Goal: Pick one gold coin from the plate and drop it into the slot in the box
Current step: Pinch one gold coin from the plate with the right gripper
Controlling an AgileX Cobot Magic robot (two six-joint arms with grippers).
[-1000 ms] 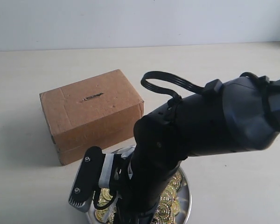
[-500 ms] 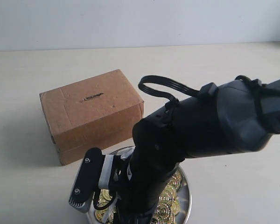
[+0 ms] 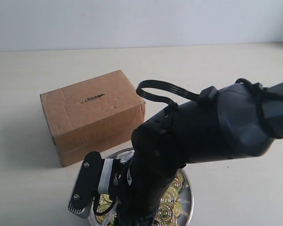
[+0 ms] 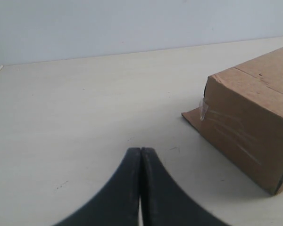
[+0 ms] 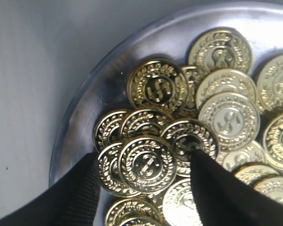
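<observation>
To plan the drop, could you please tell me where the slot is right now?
In the exterior view the slot sits in the top face of the box, left of centre, just beyond the plate.

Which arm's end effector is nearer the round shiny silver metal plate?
Right. The right end effector hangs open above gold coins on the plate; the left end effector, shut, sits over table beside the brown cardboard box.
</observation>
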